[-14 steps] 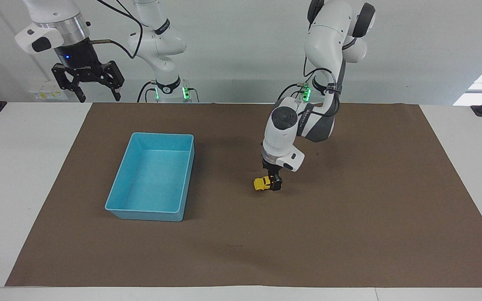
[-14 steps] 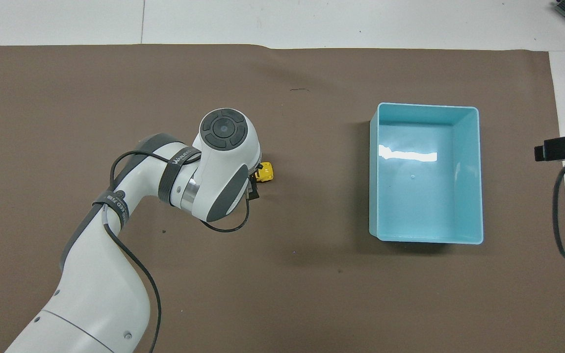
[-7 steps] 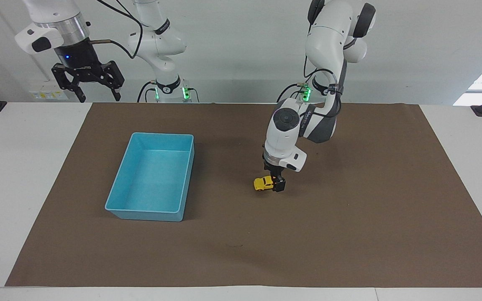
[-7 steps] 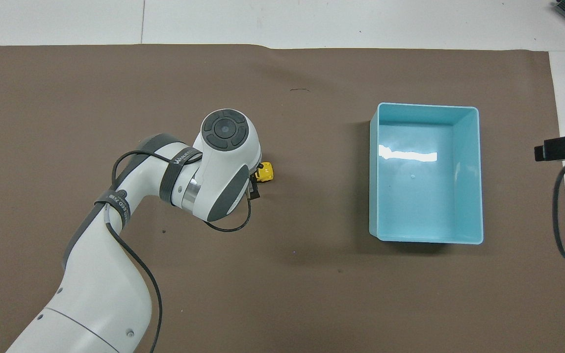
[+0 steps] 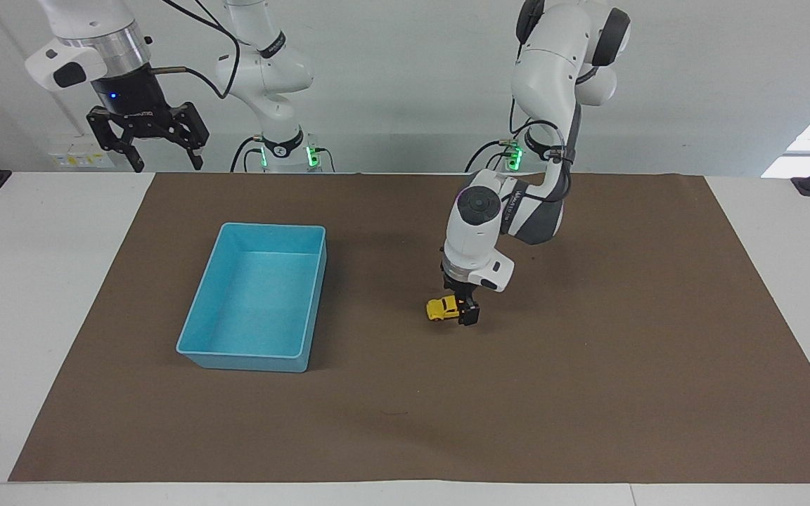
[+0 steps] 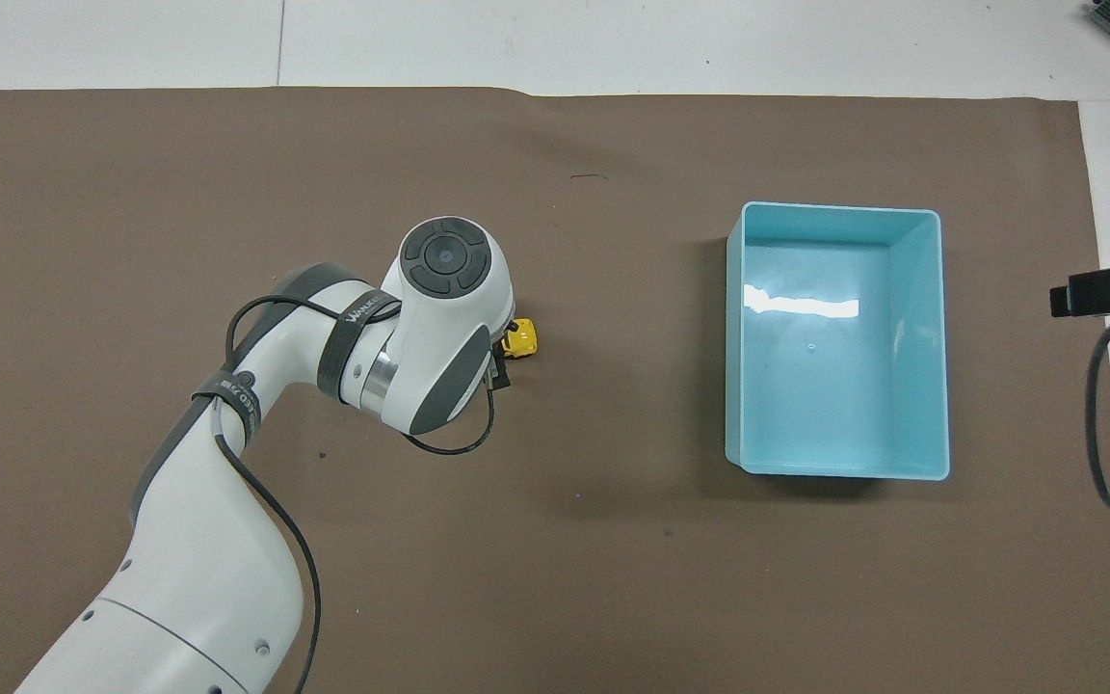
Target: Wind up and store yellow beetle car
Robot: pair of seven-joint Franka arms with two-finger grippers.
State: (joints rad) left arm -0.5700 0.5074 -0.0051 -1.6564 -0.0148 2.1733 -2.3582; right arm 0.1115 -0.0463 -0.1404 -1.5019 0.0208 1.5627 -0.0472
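my left gripper (image 5: 463, 311) is still open around the tiny yellow beetle car (image 5: 441, 308), so wind-up can start; the right gripper (image 5: 148, 140) waits spread.

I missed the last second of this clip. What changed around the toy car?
The left gripper, down at the yellow beetle car, stayed nearly in place; the car barely moved. The blue bin and the waiting right gripper stayed put.
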